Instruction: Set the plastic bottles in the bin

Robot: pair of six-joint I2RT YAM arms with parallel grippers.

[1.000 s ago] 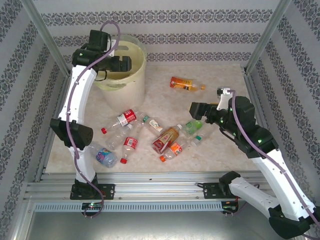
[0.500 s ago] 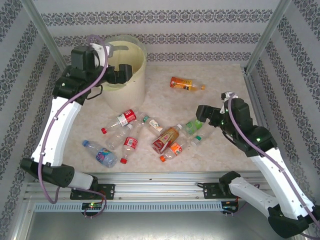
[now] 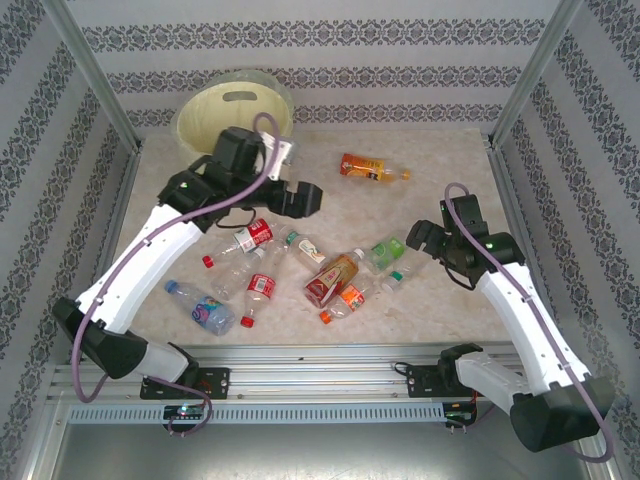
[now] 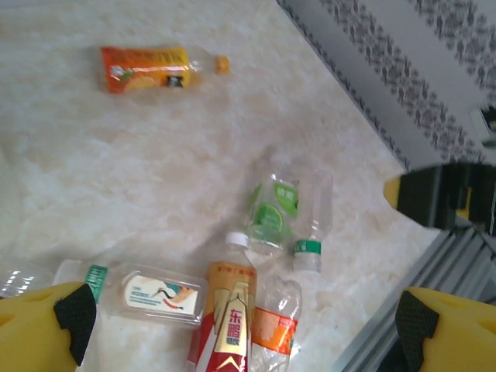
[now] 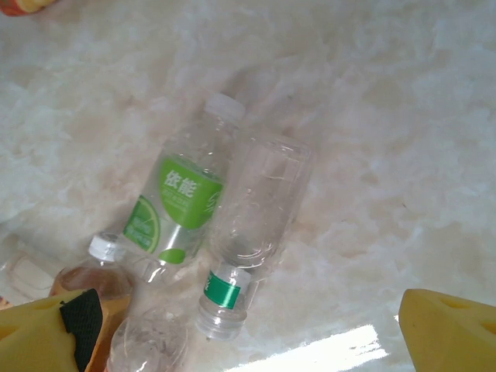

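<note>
From above, my right pincer [image 3: 416, 238] hangs released just beside the green-labelled bottle [image 3: 387, 250], which lies on the right fringe of the bottle heap at the middle of the surface [image 3: 440, 170]. My left pincer [image 3: 303, 198], also released and empty, hovers closer to the bin [image 3: 205, 110] in the far-left corner, so the right arm is the nearer one. Through the left wrist, a red-and-gold-labelled bottle [image 4: 230, 314] lies between my spread pads [image 4: 43, 325]. Through the right wrist, the green-labelled bottle [image 5: 180, 203] lies just ahead of my open jaws. Its long axis slants from the cap at upper right to the base at lower left, and it touches a clear green-banded bottle [image 5: 252, 225]. I judge that slant needs a wrist turn.
</note>
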